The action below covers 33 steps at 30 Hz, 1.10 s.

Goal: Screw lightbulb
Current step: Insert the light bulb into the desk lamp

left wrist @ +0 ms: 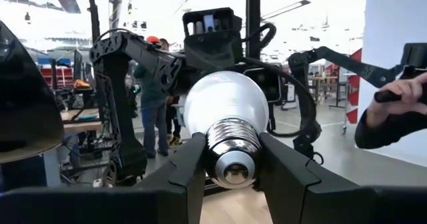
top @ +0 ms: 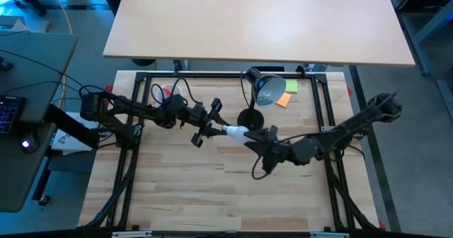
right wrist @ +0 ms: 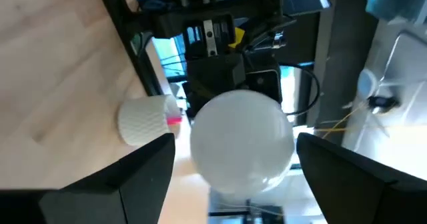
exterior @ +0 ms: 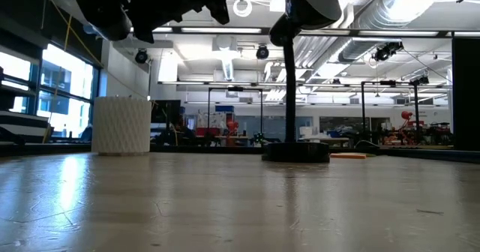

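1. My left gripper [top: 212, 127] is clamping the lightbulb [top: 236, 132] by its silvery screw base, one finger [left wrist: 183, 174] on each side of the thread. The glass is pointing toward my right arm.
2. The lightbulb is hanging in the air over the middle of the bench [top: 177, 188], just in front of the desk lamp [top: 263, 89] at the far edge. It's touching nothing else.
3. My right gripper [top: 260, 143] is standing spread wide, fingers flanking the frosted globe without touching it.
4. My call on handling: it's light, thin glass, smooth and slippery. I'm favouring a gentle grip at the globe's widest part, leaving the thread free for the socket.
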Each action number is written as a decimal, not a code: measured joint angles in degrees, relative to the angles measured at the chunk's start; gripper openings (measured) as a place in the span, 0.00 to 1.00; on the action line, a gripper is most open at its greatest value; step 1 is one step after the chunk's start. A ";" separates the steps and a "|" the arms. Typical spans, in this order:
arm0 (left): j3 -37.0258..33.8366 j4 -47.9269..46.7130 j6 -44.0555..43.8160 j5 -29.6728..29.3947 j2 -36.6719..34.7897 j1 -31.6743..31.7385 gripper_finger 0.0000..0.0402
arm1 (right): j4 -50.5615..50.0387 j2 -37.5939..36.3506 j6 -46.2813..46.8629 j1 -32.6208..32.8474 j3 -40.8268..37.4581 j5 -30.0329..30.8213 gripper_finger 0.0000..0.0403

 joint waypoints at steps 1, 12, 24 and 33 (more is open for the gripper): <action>0.00 0.05 -0.10 -0.23 0.00 0.00 0.27 | 1.16 0.30 -1.38 -0.48 0.00 -0.45 0.77; 0.02 0.07 -0.18 -0.82 0.00 0.00 0.28 | 4.25 0.96 -3.89 -4.14 -0.04 -5.42 0.77; 0.02 -0.37 -0.18 -0.68 0.02 -0.04 0.28 | 2.39 0.96 1.13 -6.10 -0.04 -6.92 0.71; 0.02 -2.26 -4.78 -0.39 0.02 1.13 0.38 | 1.29 0.94 4.62 -6.10 -0.04 -6.25 0.60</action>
